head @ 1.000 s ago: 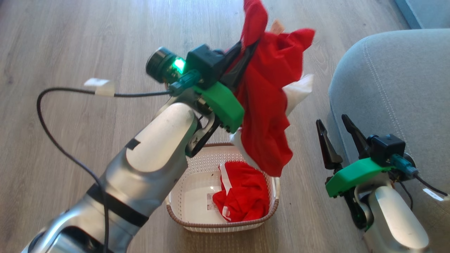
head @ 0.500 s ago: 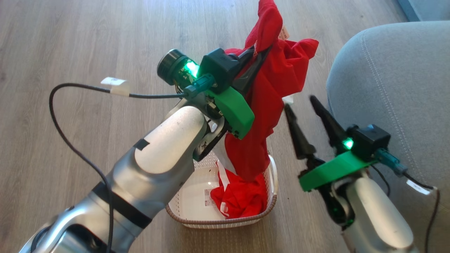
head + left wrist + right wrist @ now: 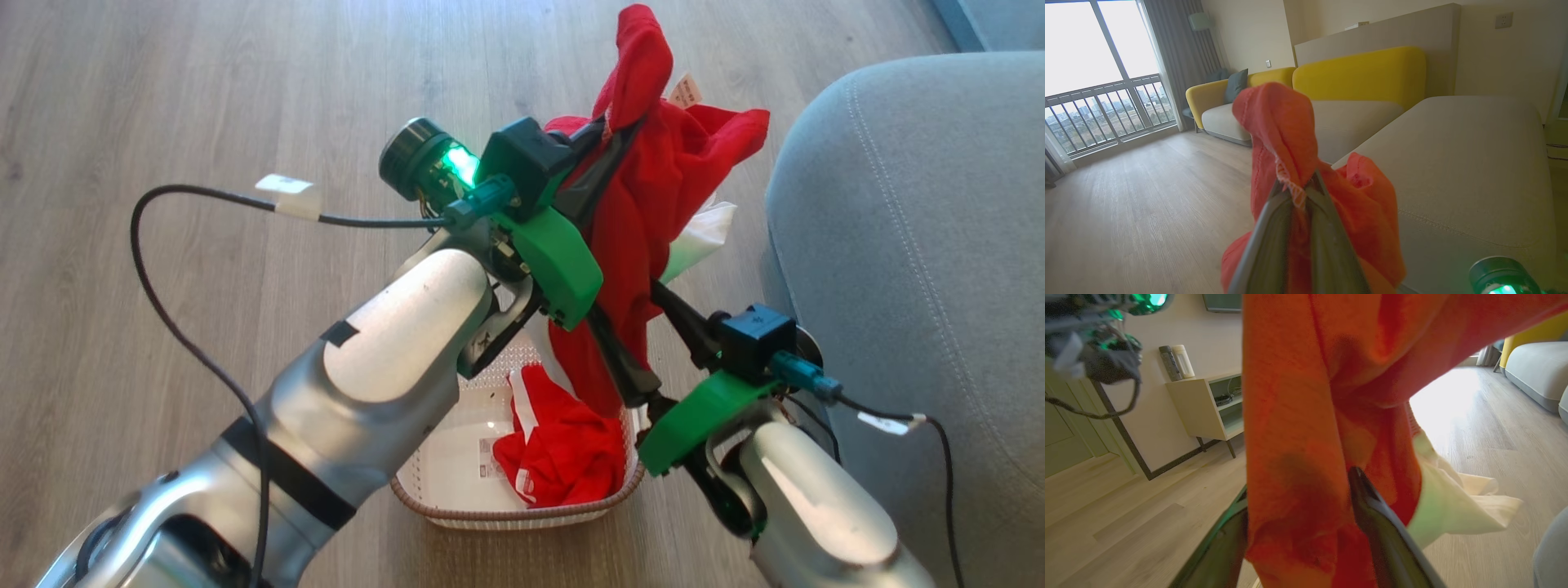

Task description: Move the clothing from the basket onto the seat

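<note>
Above the wooden floor [image 3: 204,82], I had the left gripper [image 3: 629,131] with jaws clenched on the red garment [image 3: 645,212] hanging over the basket [image 3: 506,516], the right gripper [image 3: 624,302] with jaws spread around its lower fold, a second red piece [image 3: 563,449] lying in the basket, nothing on the seat [image 3: 914,212] yet.

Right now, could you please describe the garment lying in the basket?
Beside the big grey seat, a cream basket sits on the wooden floor. The garment is the crumpled red heap inside, unlike the red one hanging from the left claw.
</note>
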Robot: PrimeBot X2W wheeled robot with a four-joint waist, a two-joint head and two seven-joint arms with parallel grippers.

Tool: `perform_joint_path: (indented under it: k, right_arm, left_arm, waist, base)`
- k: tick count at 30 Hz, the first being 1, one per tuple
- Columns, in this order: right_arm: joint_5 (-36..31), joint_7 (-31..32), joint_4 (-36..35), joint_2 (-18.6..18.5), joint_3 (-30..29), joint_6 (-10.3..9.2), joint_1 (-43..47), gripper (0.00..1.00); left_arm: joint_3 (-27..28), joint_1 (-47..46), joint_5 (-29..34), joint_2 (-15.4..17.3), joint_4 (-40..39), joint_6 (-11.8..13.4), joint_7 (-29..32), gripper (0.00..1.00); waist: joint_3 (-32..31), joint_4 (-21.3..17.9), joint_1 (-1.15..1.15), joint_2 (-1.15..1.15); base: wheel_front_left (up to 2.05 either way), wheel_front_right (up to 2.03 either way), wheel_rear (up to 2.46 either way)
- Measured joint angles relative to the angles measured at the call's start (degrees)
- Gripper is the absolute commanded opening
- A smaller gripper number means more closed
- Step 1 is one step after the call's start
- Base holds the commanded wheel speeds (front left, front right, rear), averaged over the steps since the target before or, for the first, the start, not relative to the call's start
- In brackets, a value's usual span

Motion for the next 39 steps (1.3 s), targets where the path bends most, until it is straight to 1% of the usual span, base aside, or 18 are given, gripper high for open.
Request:
perform_joint_path:
  k: [1,3,4,5,9,13,14,15,16,18,24,29,33,34,39]
  right_arm:
    - [-0.8,0.0,3.3,0.5,-0.5,0.00,-1.1,1.00]
    - [-1.0,0.0,5.8,1.0,-0.8,0.00,-2.5,1.00]
    - [-0.7,0.0,6.8,1.2,-0.8,0.00,-3.1,0.73]
    - [-0.5,0.0,7.7,1.4,-0.7,0.00,-3.8,0.00]
    - [1.5,0.0,7.8,1.5,-0.8,0.00,-5.4,0.00]
    - [1.7,0.0,7.3,1.5,-1.7,0.00,-5.5,0.00]
    - [1.7,0.0,6.9,1.5,-2.2,0.00,-5.4,0.00]
    - [1.5,0.0,6.4,1.5,-2.8,0.00,-5.4,0.00]
    - [1.2,0.0,5.9,1.5,-3.5,0.00,-5.3,0.00]
    - [1.2,0.0,4.7,1.5,-4.8,0.00,-5.1,0.00]
    - [-0.4,0.0,1.7,1.5,-9.2,0.00,-3.7,0.00]
    - [-1.3,0.0,-0.7,1.4,-11.9,0.00,-1.3,0.00]
    - [-1.6,0.0,-2.9,1.2,-13.6,0.00,-1.1,0.00]
    - [-1.6,0.0,-2.9,1.2,-13.6,0.00,-1.1,0.00]
    - [-1.8,0.0,-4.4,0.7,-14.3,0.00,-0.2,0.00]
  left_arm:
    - [-0.5,0.0,-0.2,0.0,0.0,0.0,0.0,0.00]
    - [-1.2,0.0,-0.8,0.0,-0.1,0.0,0.0,0.00]
    - [-1.5,0.0,-1.0,0.0,0.0,0.3,0.0,0.00]
    - [-1.8,0.0,-1.2,0.0,-0.1,0.3,0.0,0.00]
    - [-2.5,0.0,-2.0,0.0,0.0,0.4,-0.1,0.00]
    - [-2.7,0.0,-2.0,0.0,0.3,0.5,-0.2,0.00]
    - [-2.6,0.1,-2.1,0.0,0.3,0.5,-0.2,0.23]
    - [-2.5,0.3,-2.3,0.0,0.3,0.4,-0.2,0.87]
    - [-2.5,0.4,-2.3,0.0,0.3,0.3,-0.2,1.00]
    - [-1.9,1.1,-2.3,0.0,0.3,-0.2,-0.2,1.00]
    - [-1.3,4.5,-2.3,0.1,1.4,-3.3,-0.2,1.00]
    - [-0.4,7.2,-2.3,0.2,2.7,-5.2,-0.2,1.00]
    - [0.7,8.9,-2.3,0.2,3.0,-6.2,-0.2,1.00]
    - [0.7,8.9,-2.3,0.2,3.0,-6.2,-0.2,1.00]
    - [2.7,11.0,-1.3,0.4,3.0,-6.7,-0.2,1.00]
  waist:
    - [-0.1,0.2,0.00,0.00]
    - [-0.2,0.6,0.00,0.00]
    - [-0.2,0.7,0.00,0.00]
    - [-0.2,0.9,0.00,0.00]
    - [-0.2,1.3,0.00,0.00]
    - [-0.1,1.2,0.00,0.00]
    - [-0.1,1.1,0.00,0.00]
    - [-0.1,0.9,0.00,0.00]
    - [-0.1,0.7,0.00,0.00]
    - [-0.1,0.3,0.00,0.00]
    - [-0.1,-1.7,0.00,0.00]
    - [0.0,-4.2,0.00,0.00]
    - [0.1,-6.9,0.00,0.00]
    - [0.1,-6.9,0.00,0.00]
    - [0.3,-11.3,0.00,0.00]
  base:
    - [0.00,0.00,0.00]
    - [0.00,0.00,0.00]
    - [0.00,0.00,0.00]
    - [0.00,0.00,0.00]
    - [0.00,0.00,0.00]
    - [0.00,0.00,0.00]
    - [0.00,0.00,0.00]
    - [0.00,0.00,0.00]
    - [0.00,0.00,0.00]
    - [0.00,0.00,0.00]
    - [0.00,0.00,0.00]
    - [0.00,0.00,0.00]
    - [0.00,0.00,0.00]
    - [0.00,0.00,0.00]
    - [0.00,0.00,0.00]
